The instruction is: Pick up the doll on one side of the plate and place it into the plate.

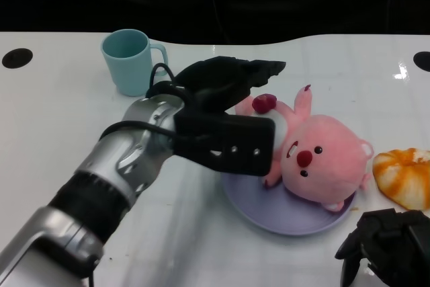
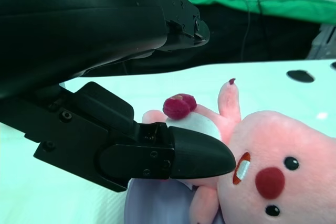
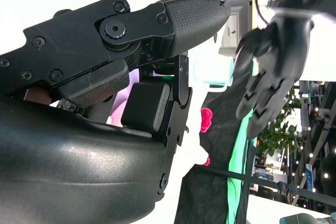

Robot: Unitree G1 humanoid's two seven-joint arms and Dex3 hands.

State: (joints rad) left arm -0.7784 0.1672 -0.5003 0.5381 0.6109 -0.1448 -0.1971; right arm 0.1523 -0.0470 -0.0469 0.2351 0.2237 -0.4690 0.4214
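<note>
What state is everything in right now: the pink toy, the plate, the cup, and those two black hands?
Pink doll: lying on its back on the plate, head toward the bread.
Purple plate: flat on the table, holding the doll.
Teal mug: upright, standing apart from the plate.
Bread: on the table beside the plate.
Left hand: over the doll's body, fingers spread; contact unclear.
Right hand: low by the table edge, holding nothing visible.

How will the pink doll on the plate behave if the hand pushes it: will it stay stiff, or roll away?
The pink doll looks like soft plush, so it would probably squash and bend rather than stay stiff. Its round head overhangs the rim of the plate, so a push might tip it off. It seems light for its size; the left hand could likely shift it easily.
</note>
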